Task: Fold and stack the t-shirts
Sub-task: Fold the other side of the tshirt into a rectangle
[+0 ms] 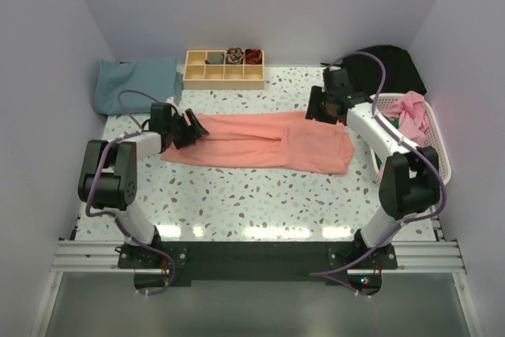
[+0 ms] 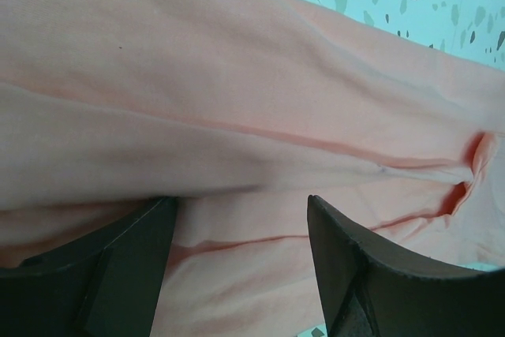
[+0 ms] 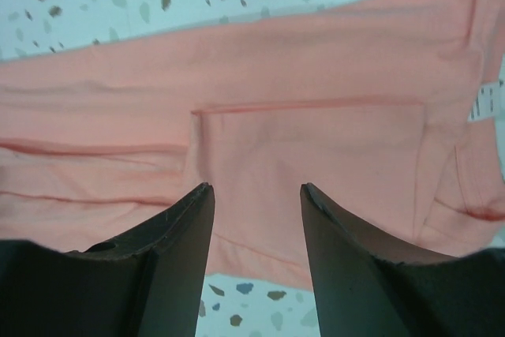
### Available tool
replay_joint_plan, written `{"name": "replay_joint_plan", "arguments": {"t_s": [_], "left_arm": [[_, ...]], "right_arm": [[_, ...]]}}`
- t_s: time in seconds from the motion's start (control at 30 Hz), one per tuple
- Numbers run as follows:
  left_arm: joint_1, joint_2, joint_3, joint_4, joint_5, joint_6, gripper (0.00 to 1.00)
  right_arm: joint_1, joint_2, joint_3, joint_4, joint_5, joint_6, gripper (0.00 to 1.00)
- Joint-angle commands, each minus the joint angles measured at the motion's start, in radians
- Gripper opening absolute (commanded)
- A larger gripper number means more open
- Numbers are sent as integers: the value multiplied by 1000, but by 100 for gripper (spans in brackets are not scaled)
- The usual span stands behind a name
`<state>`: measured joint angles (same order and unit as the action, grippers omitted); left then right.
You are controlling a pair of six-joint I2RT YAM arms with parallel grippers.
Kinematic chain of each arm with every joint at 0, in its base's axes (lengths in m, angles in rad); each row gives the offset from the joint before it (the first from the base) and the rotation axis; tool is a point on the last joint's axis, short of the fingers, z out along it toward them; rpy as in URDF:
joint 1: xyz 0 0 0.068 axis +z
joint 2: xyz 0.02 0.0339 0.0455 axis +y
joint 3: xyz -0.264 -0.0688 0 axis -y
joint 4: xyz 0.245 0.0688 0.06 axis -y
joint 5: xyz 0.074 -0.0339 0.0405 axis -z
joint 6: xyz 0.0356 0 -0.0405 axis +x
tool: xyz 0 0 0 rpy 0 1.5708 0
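The salmon t-shirt (image 1: 260, 141) is laid out long across the middle of the desk (image 1: 237, 195), folded over lengthwise. My left fingers (image 1: 197, 129) are down at its left end, spread wide, right on the cloth but not pinching it. My right fingers (image 1: 322, 112) hang over the right end, also apart and empty. A teal shirt (image 1: 134, 84) sits folded in the far left corner.
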<state>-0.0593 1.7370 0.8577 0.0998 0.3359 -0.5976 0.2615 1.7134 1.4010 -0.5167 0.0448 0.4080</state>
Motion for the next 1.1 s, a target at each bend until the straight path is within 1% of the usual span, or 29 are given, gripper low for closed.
{"name": "replay_joint_plan", "arguments": {"t_s": [0.0, 0.03, 0.07, 0.13, 0.2, 0.23, 0.3, 0.33, 0.37, 0.43, 0.53, 0.6, 0.67, 0.73, 0.87, 0.9, 1.07], "left_arm": [[1, -83, 10, -84, -84, 12, 73], [1, -102, 10, -98, -137, 9, 74], [3, -135, 1, -168, -165, 12, 75], [4, -163, -12, -219, -252, 12, 75], [9, -218, -58, -213, -293, 16, 76], [9, -246, -77, -184, -305, 19, 76], [7, -348, -130, -138, -304, 31, 76], [7, -419, -158, -117, -301, 33, 77], [7, -448, -166, -117, -304, 33, 84], [7, -494, -178, -127, -327, 25, 86], [7, -490, -192, -192, -333, 12, 87], [7, -493, -226, -183, -334, -10, 87], [7, -498, -270, -163, -333, -28, 87], [7, -495, -302, -141, -374, -50, 87], [7, -481, -313, -115, -416, -48, 87], [7, -478, -316, -62, -420, -45, 87], [7, -478, -315, 24, -403, -33, 87]], "right_arm": [[-1, -37, -140, 0, 44, 15, 52], [-1, -35, -151, 0, 44, 20, 52], [1, -23, -154, -2, 40, 26, 52], [1, -11, -155, -5, 27, 28, 52], [1, -1, -161, 9, -21, 26, 52], [1, -6, -181, 27, -40, 26, 52], [1, -26, -207, 62, -92, 32, 52], [2, -28, -223, 63, -94, 35, 52], [1, -29, -227, 61, -92, 38, 52], [2, -28, -243, 58, -94, 38, 52], [2, -31, -264, 72, -118, 45, 52], [1, -37, -273, 81, -131, 49, 52], [2, -35, -273, 81, -140, 49, 52], [2, -35, -273, 81, -145, 43, 52], [1, -35, -272, 80, -158, 35, 52], [2, -35, -277, 83, -160, 37, 52], [2, -23, -287, 96, -174, 38, 52]]}}
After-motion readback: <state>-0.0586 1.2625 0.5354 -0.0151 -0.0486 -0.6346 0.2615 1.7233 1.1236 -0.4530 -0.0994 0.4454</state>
